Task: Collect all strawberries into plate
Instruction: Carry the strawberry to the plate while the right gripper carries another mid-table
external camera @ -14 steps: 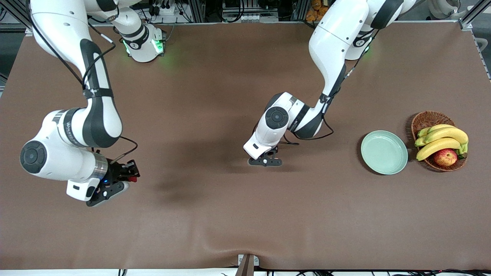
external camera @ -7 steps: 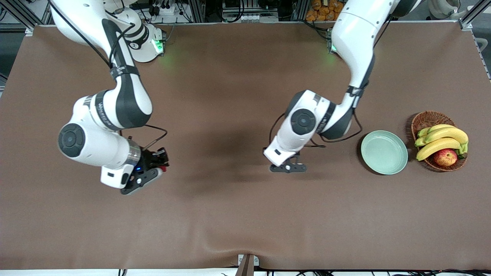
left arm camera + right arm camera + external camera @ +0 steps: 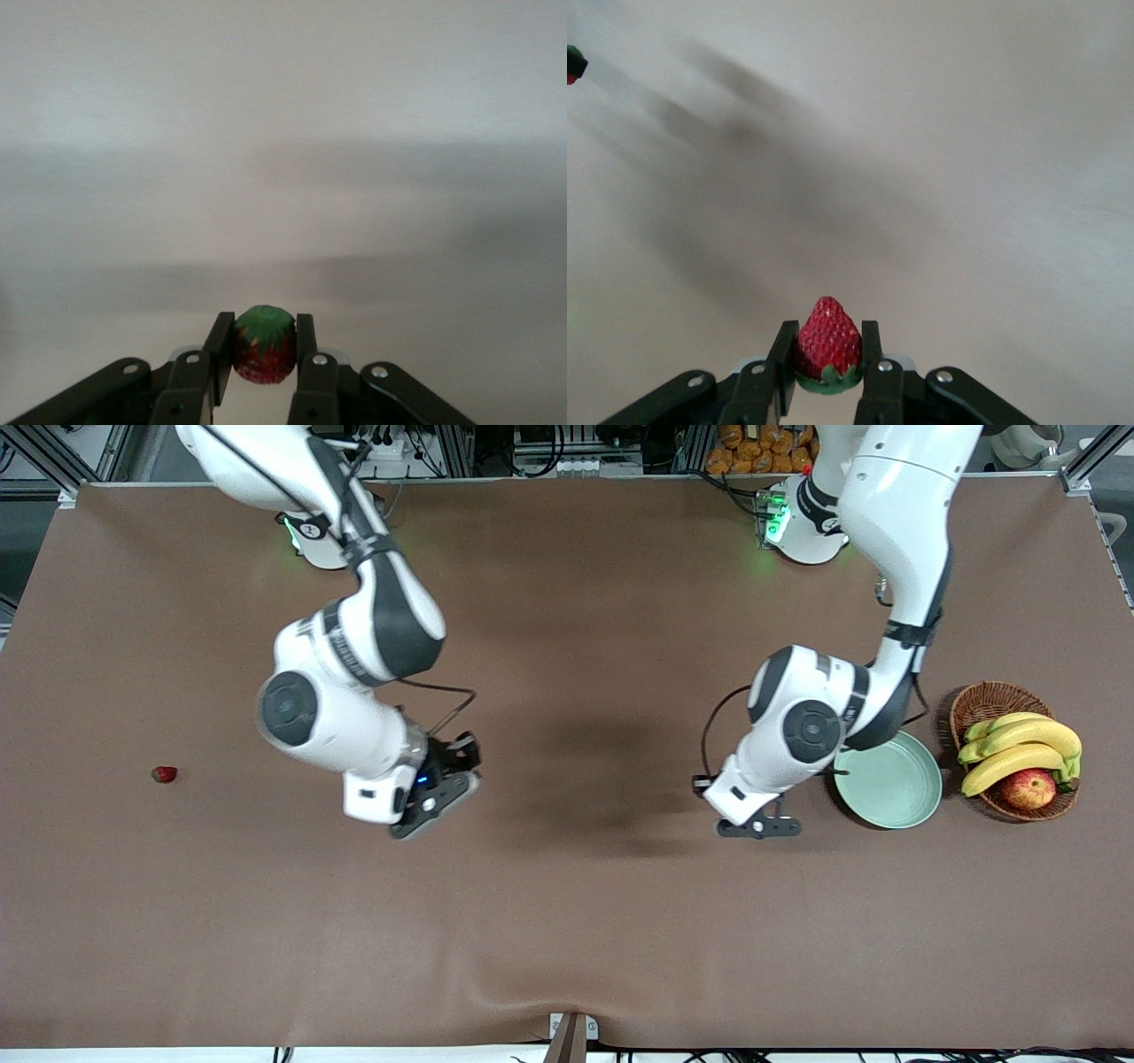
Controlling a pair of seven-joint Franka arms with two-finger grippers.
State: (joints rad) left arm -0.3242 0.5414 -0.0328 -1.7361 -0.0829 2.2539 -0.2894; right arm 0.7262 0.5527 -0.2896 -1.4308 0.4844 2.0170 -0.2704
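Both arms have travelled toward the plate (image 3: 889, 778). The left gripper (image 3: 758, 828) and right gripper (image 3: 434, 804) each pinch 1 strawberry (image 3: 263, 344) (image 3: 828, 344). Releasing early drops berries on the table (image 3: 567, 921). 1 strawberry (image 3: 164, 774) remains there.

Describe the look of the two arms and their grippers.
Both arms have glossy white shells with black joint bands, round dark caps at the wrists, and thin black cables looping outside. The left gripper and right gripper are black with screwed finger links. Green lights glow at both bases.

High front camera overlooks the whole table (image 3: 567, 921); wrist cameras look closely past each claw.
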